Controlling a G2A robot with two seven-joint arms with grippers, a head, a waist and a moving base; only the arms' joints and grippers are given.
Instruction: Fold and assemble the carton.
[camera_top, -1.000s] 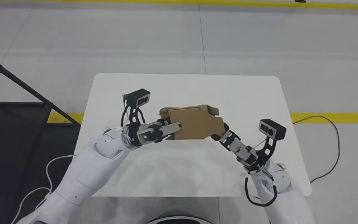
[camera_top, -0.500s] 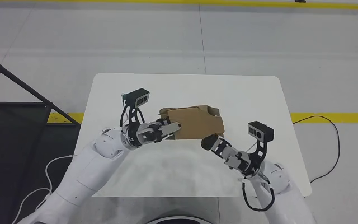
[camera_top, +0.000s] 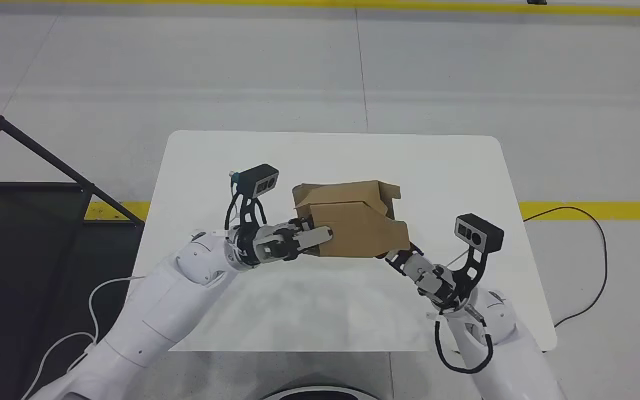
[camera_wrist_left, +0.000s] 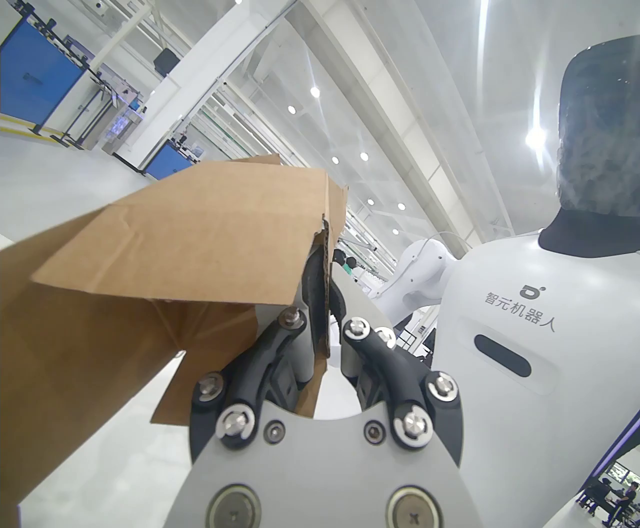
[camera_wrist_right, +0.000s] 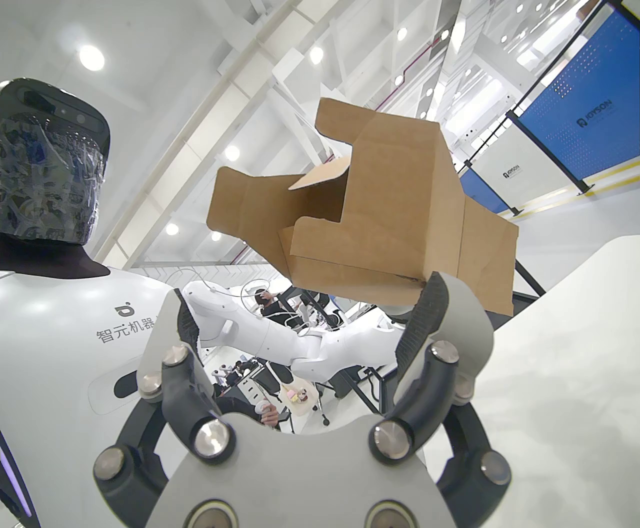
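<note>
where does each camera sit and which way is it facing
Top view: above the arms, looking down on the table; shows both arms, with the left gripper and right gripper at the carton.
Left wrist view: on the left wrist, looking up along its gripper, shut on a carton flap.
Right wrist view: on the right wrist, looking up past its open gripper below the carton.
Shared: all three show the carton.

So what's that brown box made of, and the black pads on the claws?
The carton looks like plain brown cardboard, matte, probably corrugated: creased folds, thick raw edges. The pads look like black rubber, going by their ribbed texture; soft plastic is possible.
</note>
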